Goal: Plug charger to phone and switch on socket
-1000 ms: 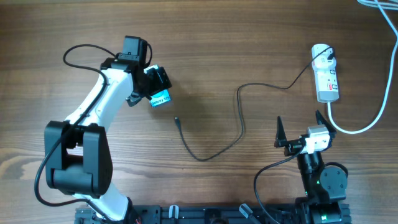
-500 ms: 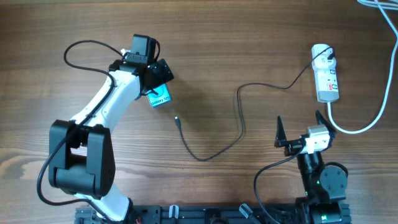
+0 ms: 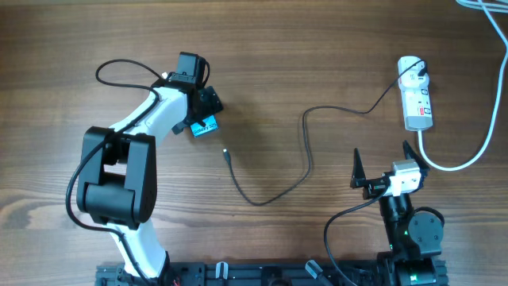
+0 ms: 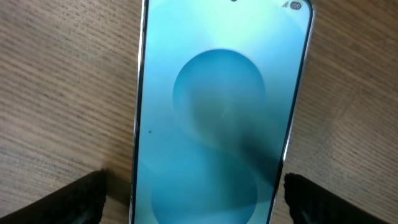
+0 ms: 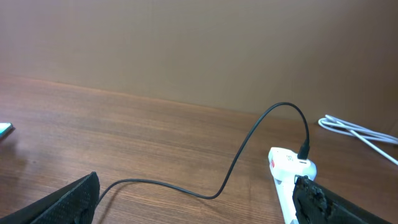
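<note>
We see the left gripper's 2 fingers spread wide, straddling the phone and not clamping it. The phone lies screen up on the table. The right gripper gapes wide, holding nothing. Beyond it the charger is plugged into the socket, its connector tip loose near the phone.

Wooden table carries phone, charger, socket and white cord.
</note>
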